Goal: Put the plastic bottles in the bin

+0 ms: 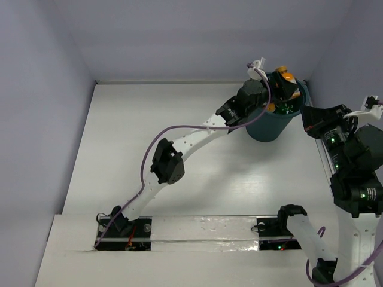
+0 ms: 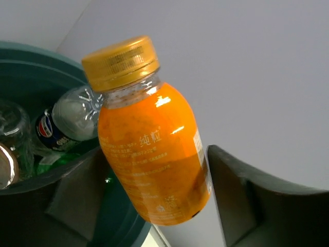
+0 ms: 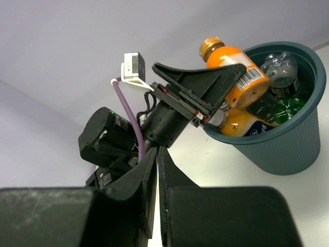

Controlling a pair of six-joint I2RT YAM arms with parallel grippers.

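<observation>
White surface (image 1: pixel 149 131), matte, faint seams running lengthwise, pale lilac walls (image 1: pixel 191 36) closing it in at left, rear and right, separate white board (image 1: pixel 72 257) along the near edge, glossy wrinkled strip of clear tape (image 1: pixel 203 236) across that board.

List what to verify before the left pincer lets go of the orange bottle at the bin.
1. Grip: ok, the left pincer clamps the orange bottle from both sides.
2. Position: cannot tell; its base end is above the bin opening, its cap end pokes past the rim.
3. Bin upright: ok.
4. Room inside: ok, though the blue-label bottle, green bottle and second orange bottle pile near the rim.
5. Clearance: ok, the right pincer is shut and apart from the bin.
</observation>
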